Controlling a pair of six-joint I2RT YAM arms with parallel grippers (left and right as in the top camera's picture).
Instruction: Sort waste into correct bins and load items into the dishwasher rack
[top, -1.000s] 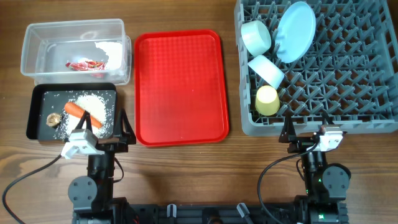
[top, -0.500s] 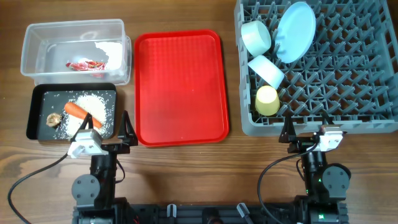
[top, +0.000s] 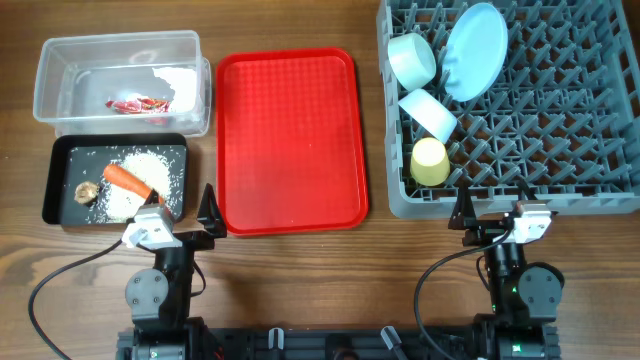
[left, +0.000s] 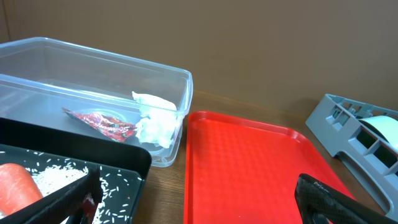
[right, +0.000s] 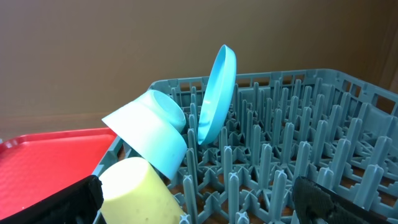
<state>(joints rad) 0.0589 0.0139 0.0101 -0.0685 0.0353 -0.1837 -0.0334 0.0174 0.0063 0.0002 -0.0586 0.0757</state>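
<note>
**Both arms low at the near edge, waste binned, dishes racked**

Nearest the robot, the left gripper (top: 184, 204) hung over the table (top: 300, 280) at the near right corner of the black tray (top: 60, 150), its jaws spread wide and holding nothing. The right gripper (top: 493, 204) sat at the front wall of the dishwasher rack (top: 560, 150), jaws likewise wide apart and empty.

Just beyond the left gripper, the black tray held the carrot (top: 128, 180) lying across a scatter of rice (top: 150, 163), with the brown scrap (top: 86, 190) to its left. The red serving tray (top: 290, 140) lay between the bins and the rack.

In the rack's near left corner the yellow cup (top: 431, 161) lay on its side among the pegs. Behind it one bowl (top: 429, 113) rested tilted, and the second bowl (top: 411, 58) sat farther back. The plate (top: 475, 50) stood on edge beside that bowl, leaning between pegs.

Farthest on the left, the clear tub (top: 120, 42) sat behind the black tray, holding the red-and-white wrapper (top: 138, 103) and some crumpled white paper (top: 175, 85) against its right wall.
</note>
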